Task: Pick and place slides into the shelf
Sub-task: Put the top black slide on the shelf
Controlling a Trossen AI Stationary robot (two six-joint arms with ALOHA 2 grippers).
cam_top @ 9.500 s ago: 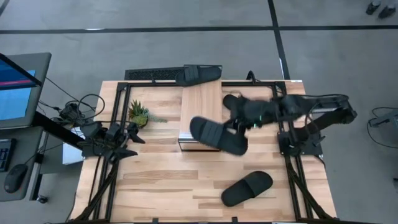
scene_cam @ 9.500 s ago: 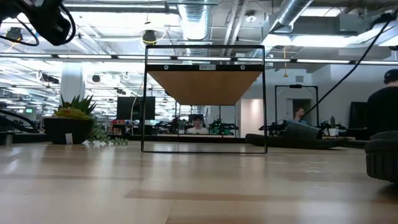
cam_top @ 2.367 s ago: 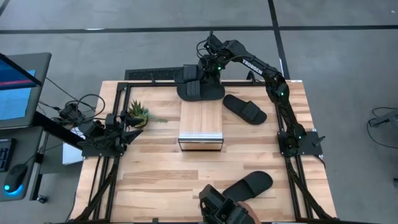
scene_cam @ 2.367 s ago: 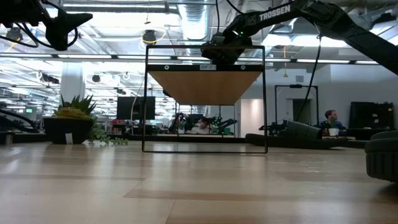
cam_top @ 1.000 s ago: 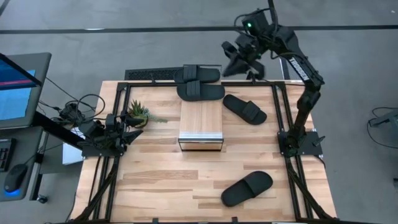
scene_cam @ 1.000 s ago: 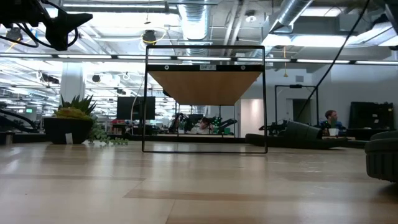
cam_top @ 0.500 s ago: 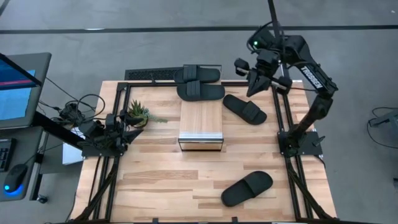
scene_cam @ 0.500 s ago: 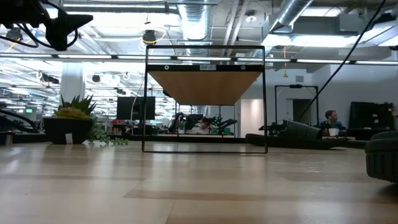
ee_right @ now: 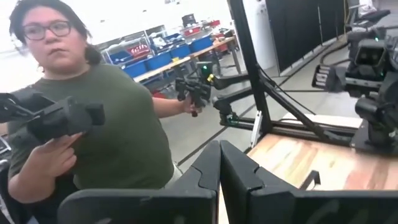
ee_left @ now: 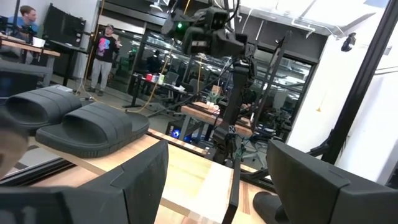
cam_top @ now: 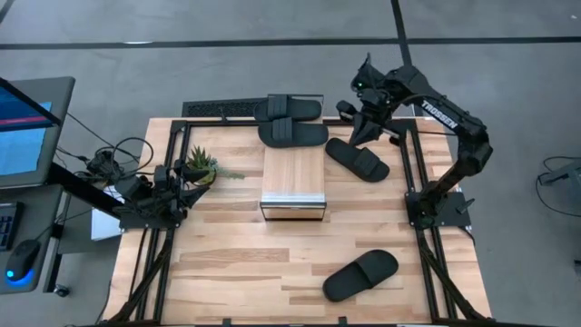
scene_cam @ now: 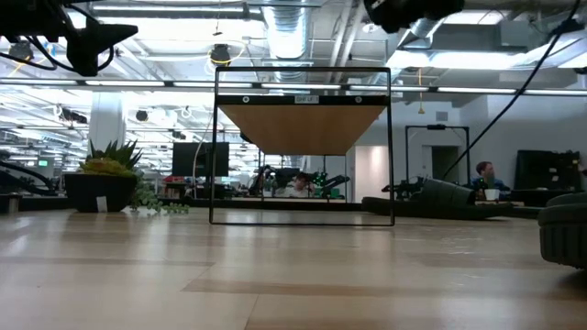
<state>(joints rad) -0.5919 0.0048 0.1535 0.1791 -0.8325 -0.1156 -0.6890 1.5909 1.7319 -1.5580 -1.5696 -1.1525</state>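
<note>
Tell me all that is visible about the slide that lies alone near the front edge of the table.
The front slide is a matte black open-toe sandal with one wide strap over an oval sole, looking like moulded foam or rubber. It lies sole-down and at a slant on the wooden tabletop, well in front of the shelf. It is apart from the other slides, and neither gripper is near it.

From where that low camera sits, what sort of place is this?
Probably a robotics lab or workshop: exposed ceiling ducts, other robot arms on benches behind, and a person holding controller arms.
</note>
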